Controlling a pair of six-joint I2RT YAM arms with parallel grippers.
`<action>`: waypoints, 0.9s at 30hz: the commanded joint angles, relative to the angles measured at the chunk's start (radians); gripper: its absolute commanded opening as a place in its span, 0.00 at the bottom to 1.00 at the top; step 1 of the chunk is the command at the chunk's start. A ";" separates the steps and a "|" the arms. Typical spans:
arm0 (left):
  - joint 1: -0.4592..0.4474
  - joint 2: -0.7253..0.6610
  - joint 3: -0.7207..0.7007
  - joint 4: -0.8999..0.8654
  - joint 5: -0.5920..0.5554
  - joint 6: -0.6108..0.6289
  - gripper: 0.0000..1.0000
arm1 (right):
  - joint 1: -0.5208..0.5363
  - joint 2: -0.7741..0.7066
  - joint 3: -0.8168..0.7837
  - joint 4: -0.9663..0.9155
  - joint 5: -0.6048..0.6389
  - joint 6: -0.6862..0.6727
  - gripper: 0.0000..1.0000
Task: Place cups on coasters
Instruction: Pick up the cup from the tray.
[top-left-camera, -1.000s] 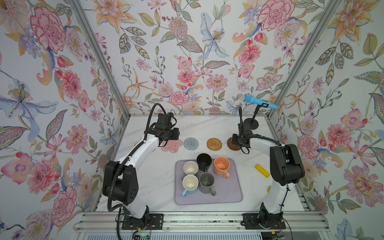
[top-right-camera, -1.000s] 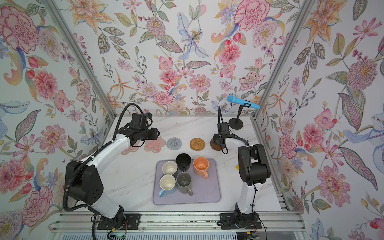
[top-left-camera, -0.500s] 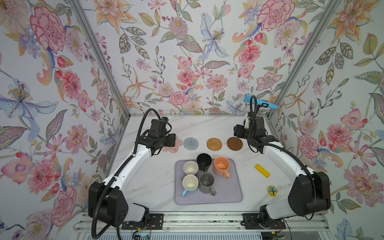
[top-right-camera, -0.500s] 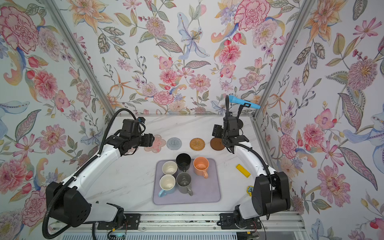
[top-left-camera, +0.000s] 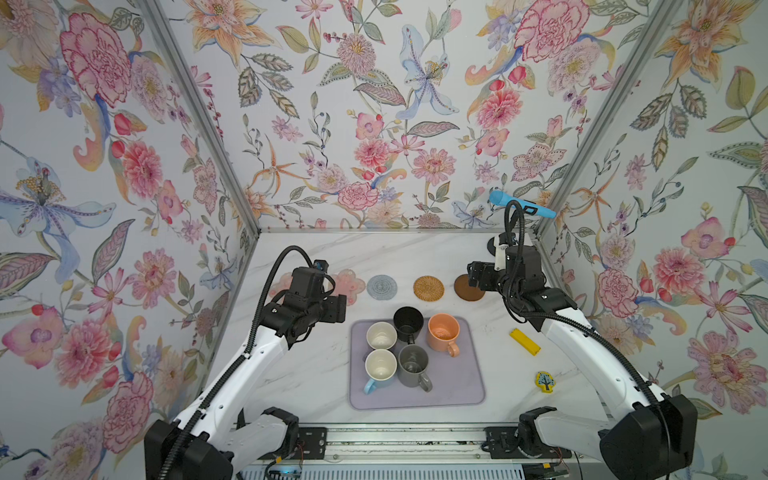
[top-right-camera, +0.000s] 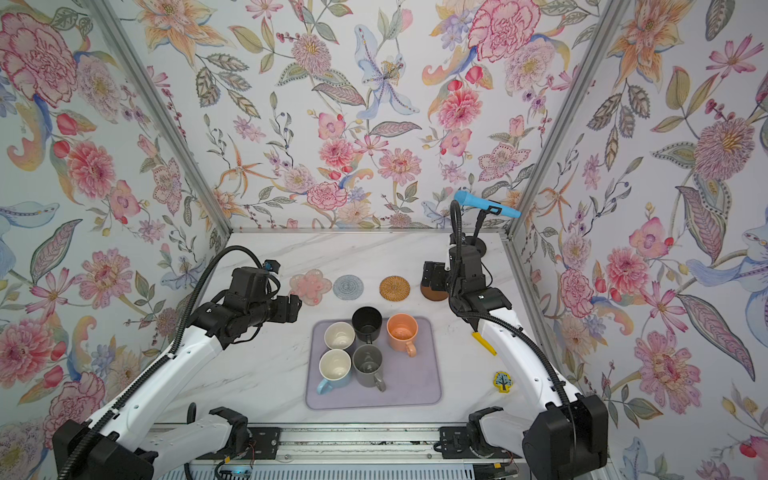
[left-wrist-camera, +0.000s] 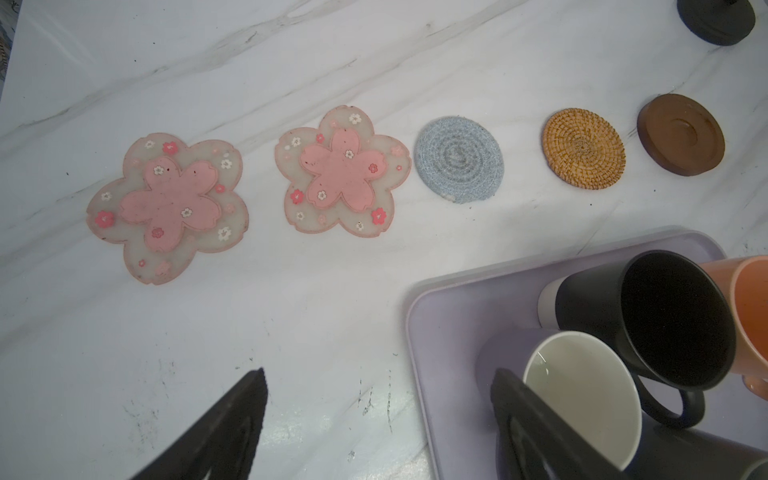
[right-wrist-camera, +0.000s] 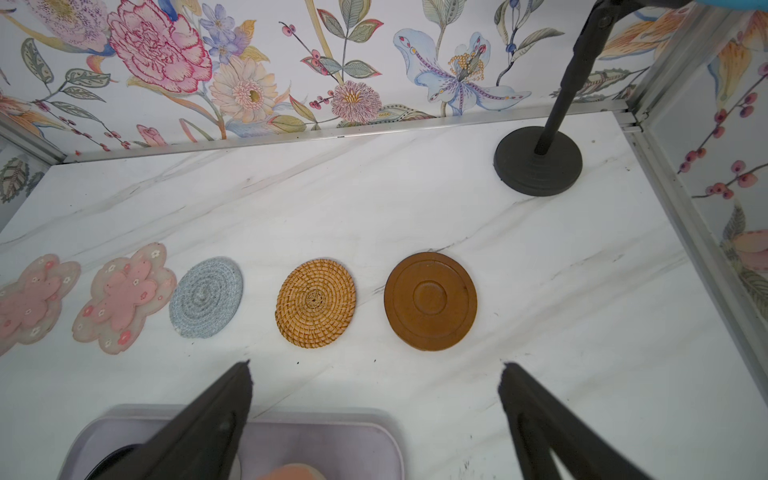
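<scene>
**A:** So where do the cups stand?

**B:** All five sit upright on the large lilac rectangular mat. The black ceramic mug and the peach-orange ceramic mug are at its far edge. The purple-grey mug with a cream inside is beside the black one. The light blue mug with a cream inside and the grey ceramic mug are nearer the robot.

**A:** And the coasters?

**B:** Bare, in a row on the white marble table beyond the mat. A translucent pink flower-shaped coaster lies at the left end, with a second pink flower coaster next to it. Then come the grey ringed disc coaster, the woven tan disc coaster and the dark brown wooden disc coaster.

**A:** The grippers?

**B:** The left gripper has its jaws spread wide with nothing between them. In both top views it hangs near the mat's far left corner. The right gripper is likewise spread and empty. It is near the dark brown disc, which it partly hides in both top views.
</scene>
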 joint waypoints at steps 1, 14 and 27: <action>-0.009 -0.043 -0.031 0.023 -0.036 -0.017 0.89 | 0.025 -0.026 -0.020 -0.073 0.030 -0.003 0.94; -0.063 -0.132 -0.045 -0.143 0.033 -0.011 0.95 | 0.086 -0.166 -0.102 -0.158 0.065 0.006 0.95; -0.151 -0.266 -0.063 -0.302 0.106 -0.017 0.94 | 0.089 -0.227 -0.119 -0.170 0.047 0.006 0.96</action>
